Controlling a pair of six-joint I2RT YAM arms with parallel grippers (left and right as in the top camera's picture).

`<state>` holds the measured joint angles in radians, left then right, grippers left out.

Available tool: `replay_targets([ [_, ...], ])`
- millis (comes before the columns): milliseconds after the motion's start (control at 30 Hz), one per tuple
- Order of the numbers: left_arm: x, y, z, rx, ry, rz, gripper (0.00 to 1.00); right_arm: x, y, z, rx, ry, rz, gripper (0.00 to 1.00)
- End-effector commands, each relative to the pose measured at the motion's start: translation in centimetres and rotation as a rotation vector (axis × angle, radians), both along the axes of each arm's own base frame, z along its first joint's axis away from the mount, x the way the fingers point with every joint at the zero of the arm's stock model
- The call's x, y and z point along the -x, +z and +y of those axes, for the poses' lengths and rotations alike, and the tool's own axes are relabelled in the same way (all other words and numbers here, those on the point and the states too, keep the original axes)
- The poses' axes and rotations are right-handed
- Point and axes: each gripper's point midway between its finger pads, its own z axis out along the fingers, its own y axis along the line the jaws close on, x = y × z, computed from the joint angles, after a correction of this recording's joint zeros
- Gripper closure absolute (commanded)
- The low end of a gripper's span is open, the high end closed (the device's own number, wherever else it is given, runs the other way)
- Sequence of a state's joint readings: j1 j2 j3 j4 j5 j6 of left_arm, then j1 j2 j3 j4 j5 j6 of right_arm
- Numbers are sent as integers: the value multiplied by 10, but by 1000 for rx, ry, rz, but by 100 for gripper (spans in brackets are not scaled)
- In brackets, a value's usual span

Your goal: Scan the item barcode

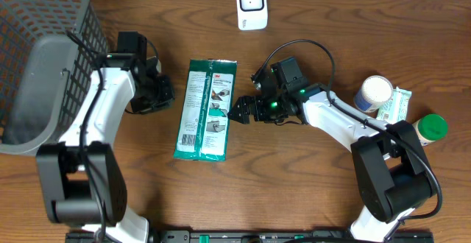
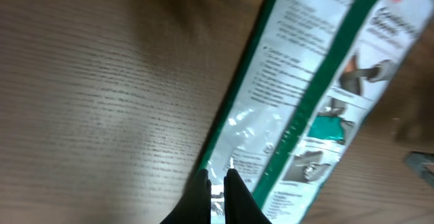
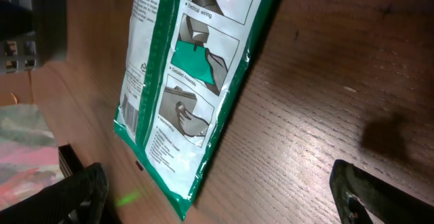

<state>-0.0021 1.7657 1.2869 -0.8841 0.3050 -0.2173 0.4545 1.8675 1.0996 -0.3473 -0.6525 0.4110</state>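
Observation:
A green and white packet [image 1: 207, 109] lies flat in the middle of the table, printed side up. Its barcode [image 3: 130, 110] shows near the lower corner in the right wrist view. A white scanner [image 1: 252, 5] stands at the back edge. My left gripper [image 1: 172, 94] is at the packet's left edge. Its fingertips [image 2: 217, 183] are pressed together with nothing between them. On the other side, my right gripper [image 1: 237, 112] is open. It hovers by the middle of the packet's right edge.
A grey wire basket [image 1: 44, 66] fills the far left. At the right stand a white tub [image 1: 375, 92], a small green and white pack [image 1: 396, 104] and a green-capped bottle [image 1: 431, 127].

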Motion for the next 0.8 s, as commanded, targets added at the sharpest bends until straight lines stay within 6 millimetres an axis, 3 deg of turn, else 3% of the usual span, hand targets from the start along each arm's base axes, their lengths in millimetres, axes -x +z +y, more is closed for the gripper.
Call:
replay_targets([
  [0, 0, -16, 1, -12, -25, 40, 92, 3, -2, 1, -1, -2, 16, 1],
  [300, 7, -58, -2, -11, -36, 156, 93, 3, -2, 1, 4, -4, 17, 1],
  [767, 8, -84, -18, -11, -81, 126, 93, 3, -3, 1, 5, -3, 18, 1],
])
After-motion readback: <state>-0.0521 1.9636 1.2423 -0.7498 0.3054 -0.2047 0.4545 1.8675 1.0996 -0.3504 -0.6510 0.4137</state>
